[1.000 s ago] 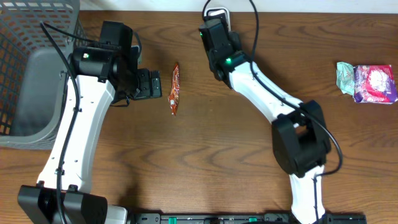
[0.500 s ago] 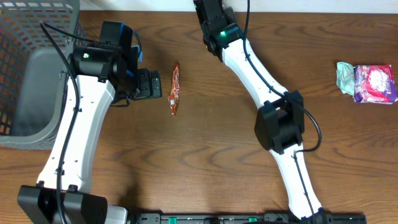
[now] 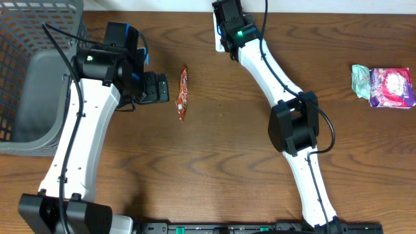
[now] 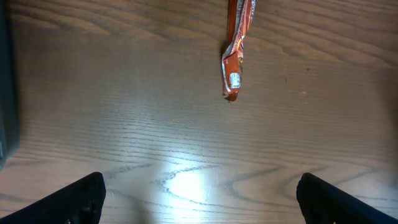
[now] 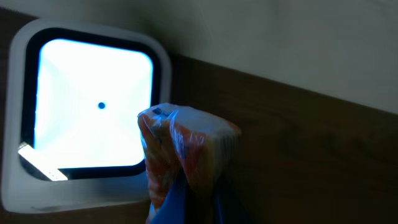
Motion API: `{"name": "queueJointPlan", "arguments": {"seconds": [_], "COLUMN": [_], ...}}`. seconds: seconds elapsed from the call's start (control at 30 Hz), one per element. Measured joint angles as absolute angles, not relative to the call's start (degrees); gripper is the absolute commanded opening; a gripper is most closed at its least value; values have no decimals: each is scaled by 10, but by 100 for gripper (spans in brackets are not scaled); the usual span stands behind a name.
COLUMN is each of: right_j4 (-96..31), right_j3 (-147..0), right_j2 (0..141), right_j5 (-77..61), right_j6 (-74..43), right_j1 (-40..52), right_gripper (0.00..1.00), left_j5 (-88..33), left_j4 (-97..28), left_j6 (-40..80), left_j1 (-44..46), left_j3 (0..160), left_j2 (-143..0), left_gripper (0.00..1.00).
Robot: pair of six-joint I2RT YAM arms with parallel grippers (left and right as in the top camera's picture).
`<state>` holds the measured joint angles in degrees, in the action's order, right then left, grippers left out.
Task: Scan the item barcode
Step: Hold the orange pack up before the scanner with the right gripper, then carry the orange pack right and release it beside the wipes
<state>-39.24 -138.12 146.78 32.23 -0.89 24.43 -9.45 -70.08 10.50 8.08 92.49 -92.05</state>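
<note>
One packet (image 5: 185, 152), standing lengthwise, top end overlapping lit scanner (image 5: 93, 102)

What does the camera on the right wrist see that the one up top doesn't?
Only the right wrist view: the scanner's glowing window and a wrapped packet in front of it. Only the overhead view: the grey basket, the orange stick packet, two packets far right. Both: the scanner's white rim and the brown table.
</note>
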Motion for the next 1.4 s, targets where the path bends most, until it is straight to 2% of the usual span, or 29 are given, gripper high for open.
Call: {"name": "queueJointPlan", "arguments": {"seconds": [0.17, 0.33, 0.6, 0.9, 1.0, 1.07, 1.1, 1.13, 1.4], "right_j4": [-476, -592, -724, -761, -748, -734, -731, -729, -743], "right_j3": [-1435, -1504, -1510, -1431, -1382, -1353, -1343, -1331, -1327], "right_j2": [1468, 1467, 1468, 1468, 1467, 1468, 1468, 1468, 1467], "right_j5": [331, 333, 334, 302, 287, 279, 278, 276, 301], "right_j6": [-70, -113, -82, -29, -14, -8, -1, -1, -10], "right_j1": [225, 153, 17, -86, -107, -116, -120, -124, -128], "right_gripper": [1, 1, 1, 1, 13, 35, 56, 99, 99], "left_j5": [-95, -95, -95, -95, -95, -95, -95, -95, -95], "left_j4": [-701, -701, -701, -701, -701, -701, -701, -701, -701], "left_j6": [105, 105, 105, 105, 105, 105, 105, 105, 105], "left_j1": [81, 81, 81, 81, 81, 81, 81, 81, 81], "left_j3": [925, 925, 925, 925, 925, 925, 925, 925, 925], "left_j2": [-921, -921, -921, -921, -921, -921, -921, -921, -921], "left_gripper": [98, 98, 98, 98, 98, 98, 98, 98, 98]}}
